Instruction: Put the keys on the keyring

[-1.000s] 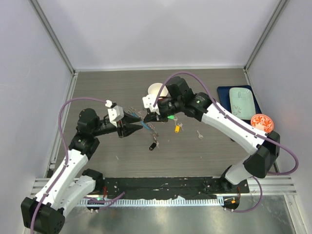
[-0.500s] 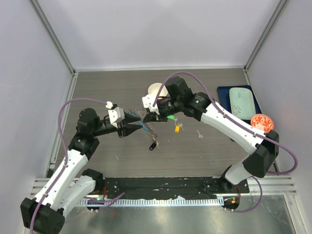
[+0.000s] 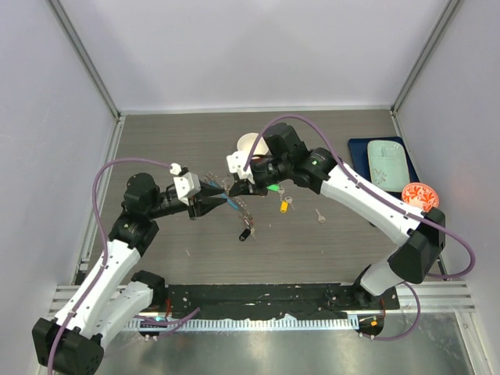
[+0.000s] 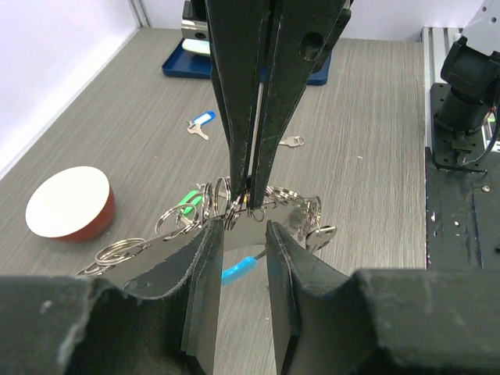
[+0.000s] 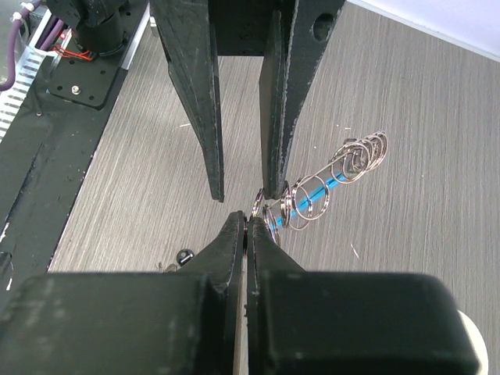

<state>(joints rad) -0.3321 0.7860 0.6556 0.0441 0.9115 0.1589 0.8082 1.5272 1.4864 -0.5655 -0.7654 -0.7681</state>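
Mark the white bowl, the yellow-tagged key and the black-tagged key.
white bowl (image 3: 248, 143), top view, visible white part beside the arm.
yellow-tagged key (image 3: 286, 207), top view, the yellow tag.
black-tagged key (image 3: 245, 234), top view, the black tag.

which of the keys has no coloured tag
The plain silver key, lying alone right of the yellow-tagged key; the others show coloured tags.

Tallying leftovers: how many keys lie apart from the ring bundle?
5: green-tagged farthest back, yellow-tagged just nearer, plain right of that, black-tagged nearest, maybe attached, blue-tagged in left wrist view only. Others may be hidden.
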